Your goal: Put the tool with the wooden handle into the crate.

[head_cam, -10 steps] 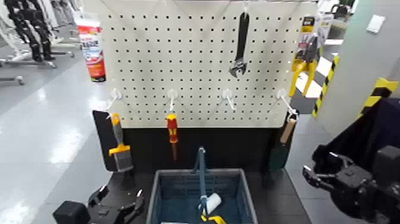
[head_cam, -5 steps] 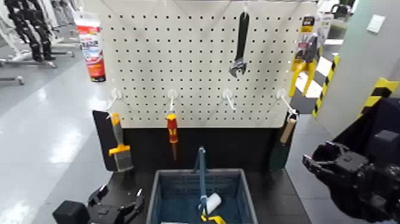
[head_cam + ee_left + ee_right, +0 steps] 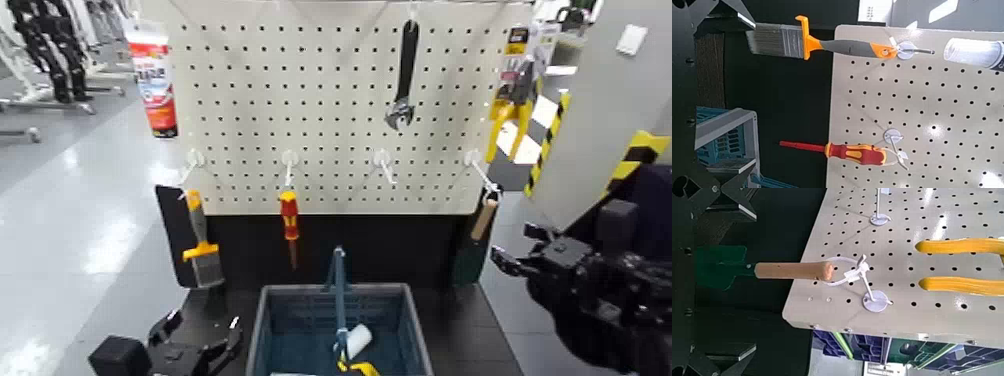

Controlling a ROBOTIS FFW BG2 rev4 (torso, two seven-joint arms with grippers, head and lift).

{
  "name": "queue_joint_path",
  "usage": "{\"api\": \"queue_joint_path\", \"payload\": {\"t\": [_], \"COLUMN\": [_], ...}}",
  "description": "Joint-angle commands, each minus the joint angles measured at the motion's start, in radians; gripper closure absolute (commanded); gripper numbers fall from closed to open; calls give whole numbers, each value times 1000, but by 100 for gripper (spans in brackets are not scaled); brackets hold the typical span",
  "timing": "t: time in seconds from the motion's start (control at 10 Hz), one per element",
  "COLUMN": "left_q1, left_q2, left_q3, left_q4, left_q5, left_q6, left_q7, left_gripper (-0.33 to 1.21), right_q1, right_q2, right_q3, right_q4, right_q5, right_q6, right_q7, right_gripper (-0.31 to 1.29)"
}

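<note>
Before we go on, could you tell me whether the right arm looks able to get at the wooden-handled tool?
Probably yes: the right gripper stands open beside the tool, with nothing visible between them.

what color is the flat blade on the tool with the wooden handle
The blade is dark green; it shows best in the right wrist view.

Floor (image 3: 90, 215): pale grey, glossy, bright reflections at left. Far left: white frames (image 3: 60, 103) on castors, standing on the floor. Right: plain grey wall (image 3: 600, 100), a white plate (image 3: 631, 40) fixed high on it; black-and-yellow striped tape (image 3: 640, 160) near its lower part. Between board (image 3: 330, 110) and wall, shelving (image 3: 565, 60) partly visible behind hanging goods. Board upright, pale, perforated.
</note>
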Motion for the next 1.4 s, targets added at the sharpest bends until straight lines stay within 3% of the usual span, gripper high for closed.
{"api": "queue_joint_path", "payload": {"t": [0.1,0.5,0.9,1.1,1.3,1.4], "left_q1": [0,-9,-20,-21,-20,-18], "left_q2": [-1,0,-1,-1,-1,-1], "left_q3": [0,-3,-8,-8,-6,-5], "left_q4": [3,12,23,27,29,29], "left_q5": [0,0,2,2,3,5], "left_q6": [-3,-7,-13,-15,-18,-19], "left_q7": [0,-6,-11,-14,-15,-15], "left_gripper": [10,10,10,10,10,10], "right_q1": [-59,-142,-182,-201,-199,-194], "right_q2": [-4,1,10,16,19,21], "right_q3": [53,115,144,168,170,170], "right_q4": [88,220,286,323,325,314], "right_q5": [-13,-25,-47,-64,-67,-59], "right_q6": [-34,-93,-130,-153,-156,-156], "right_q7": [8,20,19,16,8,-4], "right_gripper": [14,15,32,55,111,119]}}
